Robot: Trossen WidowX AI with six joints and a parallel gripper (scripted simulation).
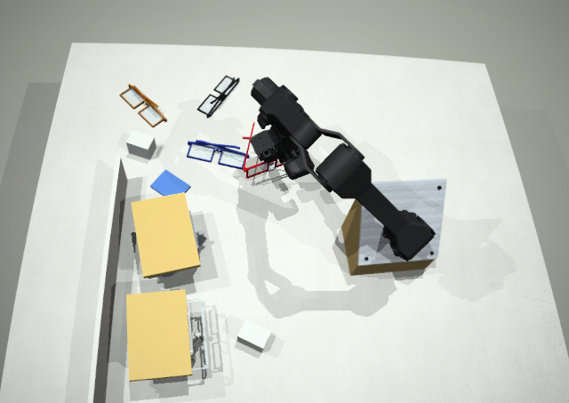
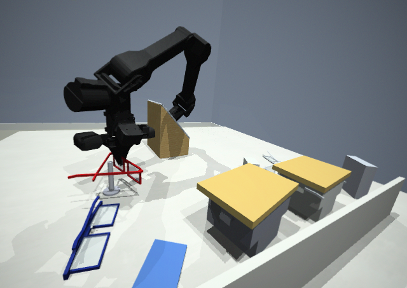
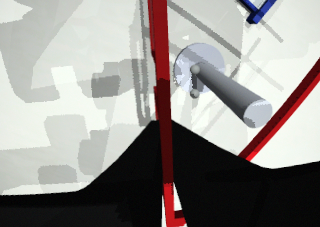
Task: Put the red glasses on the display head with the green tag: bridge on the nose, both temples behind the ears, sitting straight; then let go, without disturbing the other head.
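Note:
My gripper (image 2: 121, 163) (image 3: 161, 127) is shut on the red glasses (image 1: 244, 168) (image 2: 141, 171) (image 3: 161, 62), holding them by the front above the table, temples open. A grey post (image 2: 110, 176) (image 3: 225, 92) on a round foot stands close by, between the temples as seen in the exterior view; the arm hides it in the top view. Two grey display heads stand under yellow boards: one head (image 2: 269, 224) under the nearer board (image 1: 165, 235) (image 2: 248, 191), the other head (image 2: 324, 206) under the farther board (image 1: 158, 334) (image 2: 312, 171). Clear glasses (image 1: 205, 339) are at the farther head's front. No green tag shows.
Blue glasses (image 1: 218, 150) (image 2: 86, 232) lie beside the post. Black glasses (image 1: 209, 114) and orange glasses (image 1: 160, 124) lie farther back. A blue plate (image 1: 170, 183) (image 2: 161, 265) is near the first head. White blocks (image 1: 140, 144) (image 1: 253, 335) and a long wall (image 1: 106, 297) (image 2: 315, 245) flank the heads.

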